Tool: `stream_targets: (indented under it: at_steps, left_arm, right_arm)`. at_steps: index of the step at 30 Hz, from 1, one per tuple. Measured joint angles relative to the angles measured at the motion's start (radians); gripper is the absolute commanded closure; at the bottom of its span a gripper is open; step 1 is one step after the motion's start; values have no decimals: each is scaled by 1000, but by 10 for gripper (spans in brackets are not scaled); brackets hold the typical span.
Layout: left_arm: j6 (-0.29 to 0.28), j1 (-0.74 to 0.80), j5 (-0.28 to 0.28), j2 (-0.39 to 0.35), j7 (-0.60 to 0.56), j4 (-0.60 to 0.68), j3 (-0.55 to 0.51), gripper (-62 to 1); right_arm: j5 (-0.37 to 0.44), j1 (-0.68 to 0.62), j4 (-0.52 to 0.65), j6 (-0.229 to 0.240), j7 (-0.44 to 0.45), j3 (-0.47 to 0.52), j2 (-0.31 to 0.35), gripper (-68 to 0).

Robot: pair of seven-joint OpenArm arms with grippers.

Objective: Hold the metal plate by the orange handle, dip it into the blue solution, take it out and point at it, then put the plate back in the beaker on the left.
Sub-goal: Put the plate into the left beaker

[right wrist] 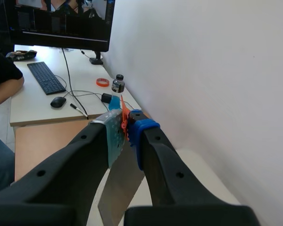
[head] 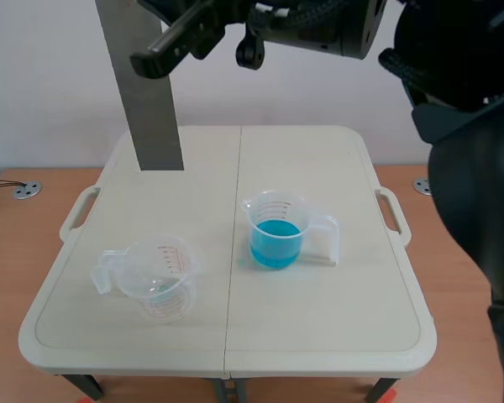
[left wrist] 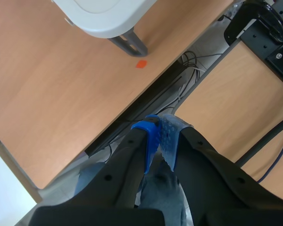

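The grey metal plate (head: 151, 92) hangs upright high over the table's far left part, well above both beakers. My right gripper (head: 151, 60), on the arm raised across the top, is shut on the plate's orange handle (right wrist: 124, 117). In the right wrist view the plate (right wrist: 120, 188) drops down from between the pads of that gripper (right wrist: 126, 127). The beaker of blue solution (head: 277, 231) stands right of the table's middle. A clear beaker (head: 155, 277) stands at the front left. My left gripper (left wrist: 160, 129) is shut on nothing, off the table over a wooden surface.
The white folding table (head: 319, 336) has handles on both sides. Below the left gripper lie cables (left wrist: 193, 61) and a table leg (left wrist: 129, 44). Beyond the right gripper are a desk with a keyboard (right wrist: 46, 77), a monitor and a person's arm (right wrist: 4, 75).
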Motion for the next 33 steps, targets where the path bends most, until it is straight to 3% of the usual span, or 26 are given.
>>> stream_targets:
  at_steps: [13, 33]
  left_arm:
    - [0, 0, 9, 0, 0, -37, 0, -12]
    - [-8, 0, 11, 0, 0, -44, 0, -12]
  right_arm:
    - [-25, 0, -5, 0, -22, -74, -36, -13]
    - [-27, 0, -154, 0, -23, -103, -51, -13]
